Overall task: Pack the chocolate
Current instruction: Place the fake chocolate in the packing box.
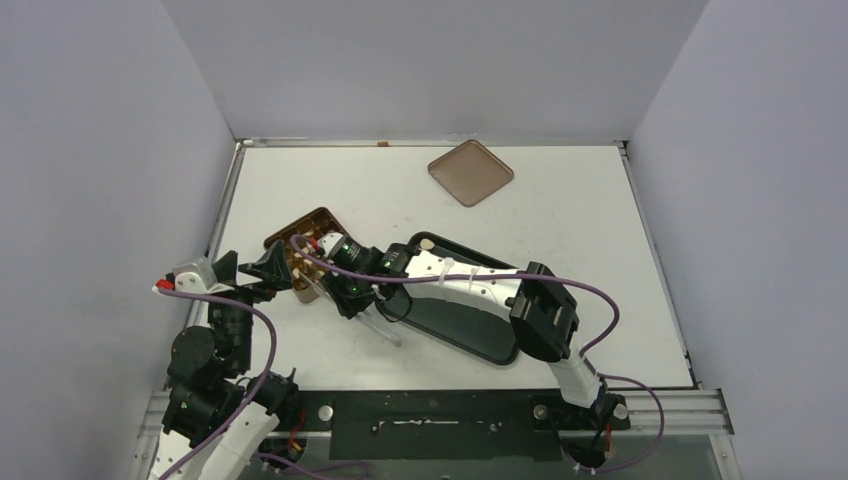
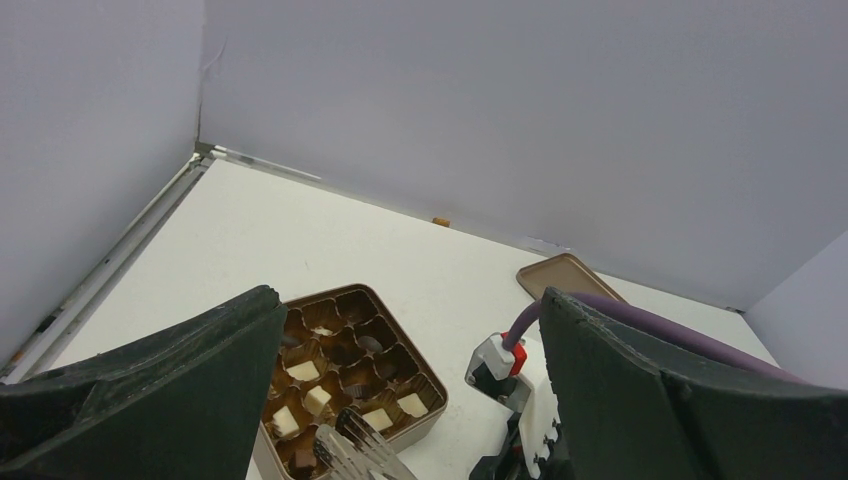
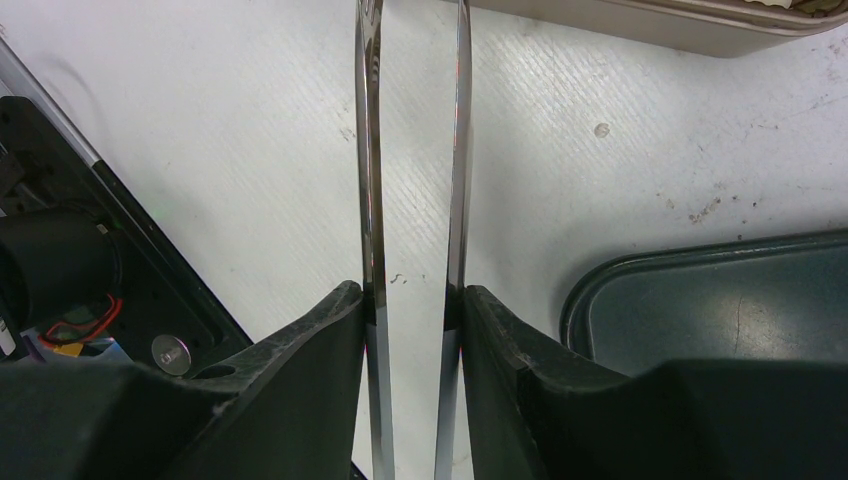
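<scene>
Packing looks well along: my right pincer (image 3: 412, 300) grips steel tongs (image 3: 372, 180), tips over the gold-brown tin (image 2: 408, 343) by the table's (image 1: 600, 260) left edge, many cells already holding chocolate (image 2: 412, 404); my left pincer (image 1: 250, 268) gapes empty beside it, and the lid (image 1: 470, 172) lies off near the far edge.

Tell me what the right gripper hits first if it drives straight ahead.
The right gripper holds tongs; their tips would likely meet the tin and its chocolate first, though depth is unclear.
</scene>
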